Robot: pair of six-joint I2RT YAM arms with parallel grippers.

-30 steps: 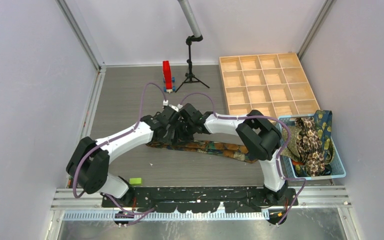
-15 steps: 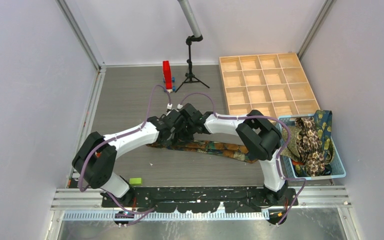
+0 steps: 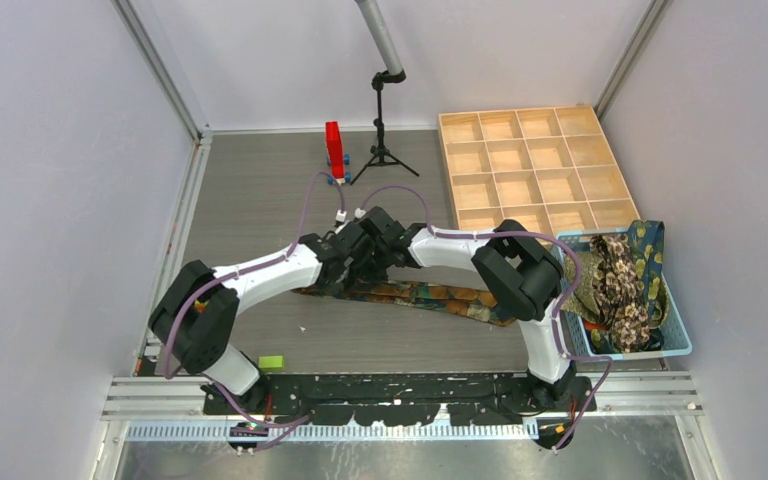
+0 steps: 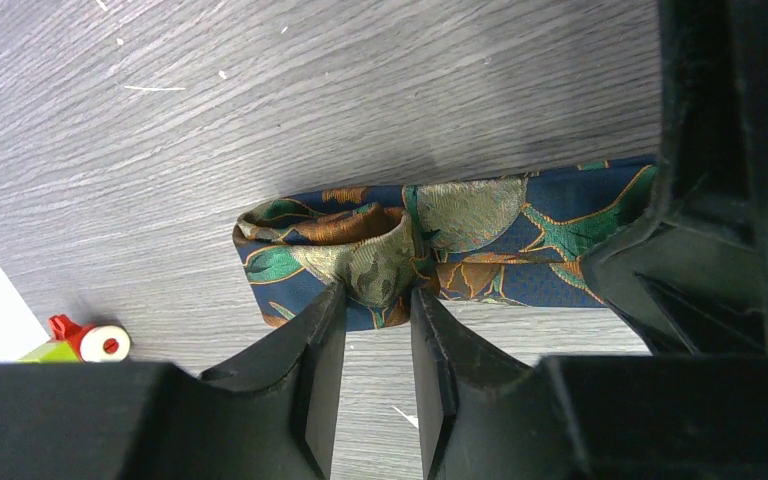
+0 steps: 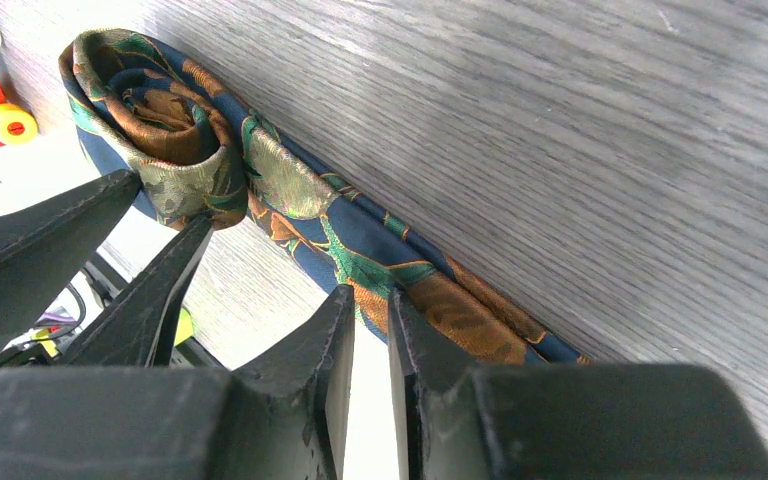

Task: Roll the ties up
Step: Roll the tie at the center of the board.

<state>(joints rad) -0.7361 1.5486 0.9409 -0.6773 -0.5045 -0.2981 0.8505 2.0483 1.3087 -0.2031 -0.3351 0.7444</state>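
Left pincer (image 4: 378, 297) pinches rolled end, glossy navy leaf-patterned tie (image 4: 480, 225).

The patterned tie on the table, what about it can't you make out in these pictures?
Top external: the tie's rolled end is partly hidden under both wrists, its other end under the right arm.
Left wrist: the left gripper covers the roll's lower edge.
Right wrist: whether the right gripper truly pinches the tie; its fingertips cover that edge.

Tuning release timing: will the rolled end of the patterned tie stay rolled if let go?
Probably floppy: the tie lies flat along the table. The roll looks loose, pinched by the left gripper, so it may unwind.
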